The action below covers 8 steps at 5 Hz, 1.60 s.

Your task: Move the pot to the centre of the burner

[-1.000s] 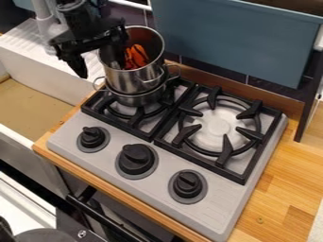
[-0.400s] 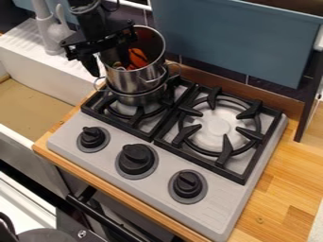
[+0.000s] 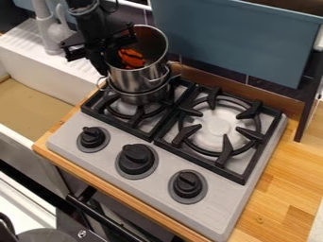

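Gripper [image 3: 106, 67] at the tall pot [image 3: 136, 80], whether it's pinching I can't tell! That tall pot's perched on a lower pot [image 3: 145, 98] above the sink-side burner [image 3: 125, 108]; 1 lopsided shove could topple it and spill the orange piece [image 3: 131, 58].

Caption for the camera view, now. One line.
Black tool at the left rim of a steel pot with orange contents, on the stove's left burner.
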{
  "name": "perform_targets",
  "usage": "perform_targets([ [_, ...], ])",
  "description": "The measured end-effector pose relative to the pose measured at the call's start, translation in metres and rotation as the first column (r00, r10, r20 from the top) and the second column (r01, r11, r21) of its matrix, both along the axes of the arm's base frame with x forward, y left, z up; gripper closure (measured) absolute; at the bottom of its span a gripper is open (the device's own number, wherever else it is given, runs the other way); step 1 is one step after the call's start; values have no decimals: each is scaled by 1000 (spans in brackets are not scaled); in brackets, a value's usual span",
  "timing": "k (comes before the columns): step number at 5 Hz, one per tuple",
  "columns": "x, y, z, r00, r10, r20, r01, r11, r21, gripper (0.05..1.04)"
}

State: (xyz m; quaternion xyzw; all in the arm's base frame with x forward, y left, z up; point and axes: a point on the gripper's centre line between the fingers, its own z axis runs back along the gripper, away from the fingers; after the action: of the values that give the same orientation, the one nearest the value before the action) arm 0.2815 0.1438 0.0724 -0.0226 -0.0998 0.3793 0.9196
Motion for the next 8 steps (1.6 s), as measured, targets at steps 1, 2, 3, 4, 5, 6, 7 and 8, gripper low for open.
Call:
perform_targets([
  [1,0,-2,0,1000,12,-1,-13,1000,-13,1021],
  [2,0,-4,10,997,59,-44,-61,998,-34,1029],
  [3,0,-4,17,994,81,-67,-84,996,-36,1029],
  [4,2,-5,31,991,120,-66,-124,991,-49,1029],
  [5,-3,-14,50,993,91,-78,-98,991,-93,1029],
  [6,-18,-28,68,994,6,-112,-22,990,-143,1029],
  [7,-33,-49,70,979,-136,-152,113,981,-157,1029],
  [8,-52,-76,51,932,-311,-186,285,946,-157,1029],
])
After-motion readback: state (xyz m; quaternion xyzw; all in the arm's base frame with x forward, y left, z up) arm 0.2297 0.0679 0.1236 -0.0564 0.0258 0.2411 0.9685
